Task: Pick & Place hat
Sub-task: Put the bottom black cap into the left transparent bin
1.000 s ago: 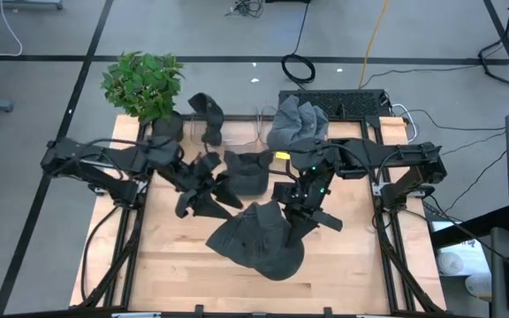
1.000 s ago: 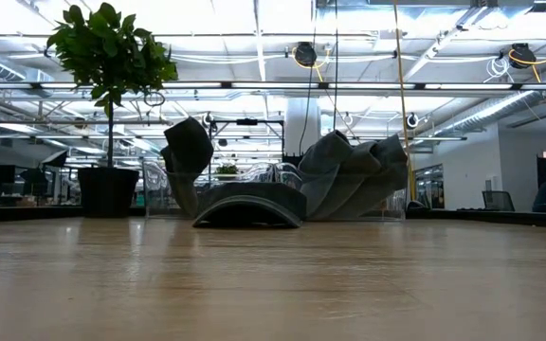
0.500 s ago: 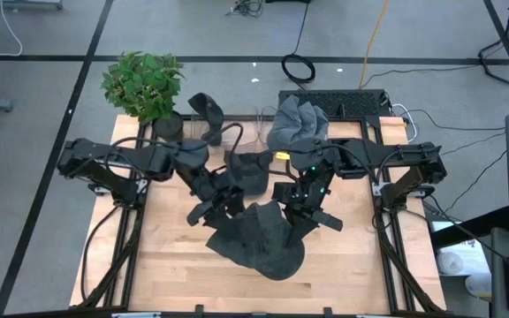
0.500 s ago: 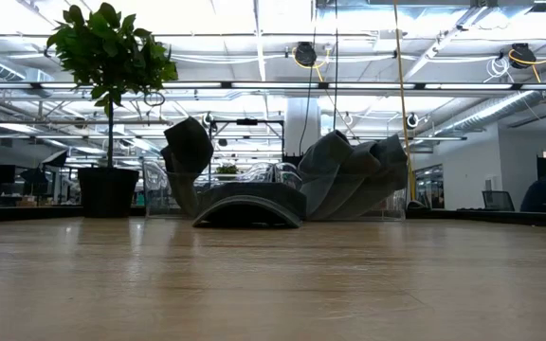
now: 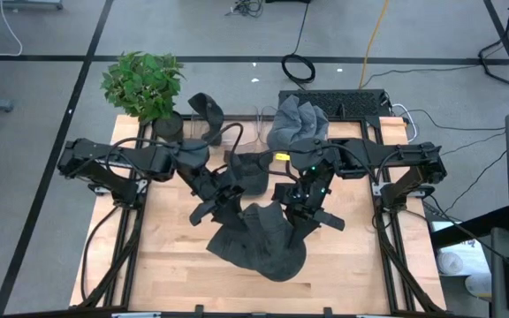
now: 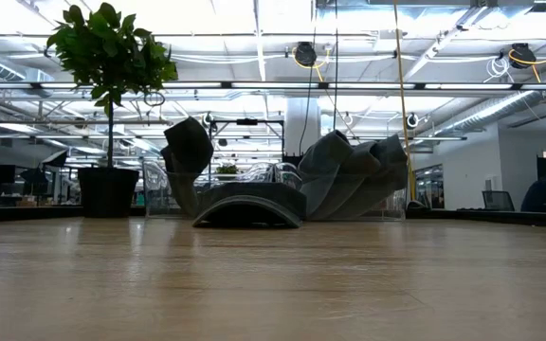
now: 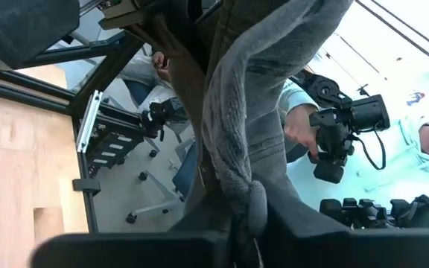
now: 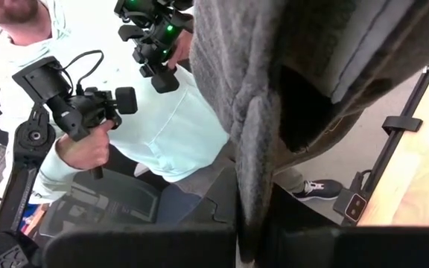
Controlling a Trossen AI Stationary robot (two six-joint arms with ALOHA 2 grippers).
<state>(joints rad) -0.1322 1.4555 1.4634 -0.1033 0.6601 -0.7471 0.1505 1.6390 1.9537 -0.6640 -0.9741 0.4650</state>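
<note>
Gripping the grey hat (image 5: 259, 238) by one edge, the left gripper (image 5: 222, 205) appears closed on cloth; the right gripper (image 5: 300, 215) pinches the opposite edge. Risk: thin bites may slip, dropping the hat slung between them.

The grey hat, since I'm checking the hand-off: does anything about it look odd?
Yes. The grey hat hangs stretched and crumpled between both arms above the table, the left end effector and right end effector each pinching its fabric.

potted plant (image 6: 110, 104) | dark cap (image 6: 249, 204) | grey hats (image 6: 354, 175) | table (image 6: 273, 284)
</note>
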